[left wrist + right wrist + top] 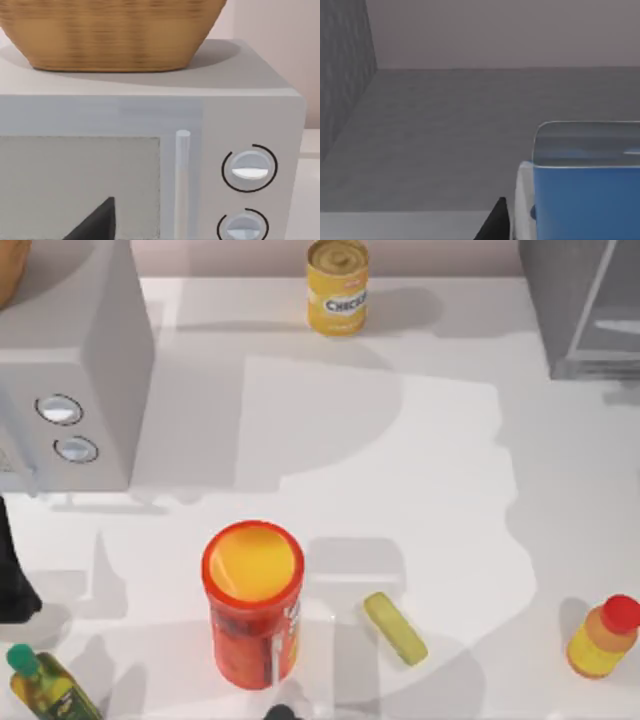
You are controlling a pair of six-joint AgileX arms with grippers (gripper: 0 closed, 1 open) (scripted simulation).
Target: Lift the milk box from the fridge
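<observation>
The milk box (585, 200), blue with a white side and a pale top, is held in my right gripper, off the fridge's grey floor, very close to the right wrist camera. My right gripper (495, 225) reaches into the fridge, and a dark part of it shows just beside the carton's white side. In the top view the fridge (585, 305) is the dark grey cabinet at the back right corner. My left arm (15, 580) stays at the table's left edge, with its gripper (95, 222) facing the microwave's front.
The light grey microwave (70, 360) with two dials stands at the back left, a woven basket (110, 35) on top. A yellow can (338, 285) stands at the back middle. A tall red can (253, 600), a yellow bar (395, 628), an orange bottle (603, 637) and a green bottle (50, 688) crowd the front.
</observation>
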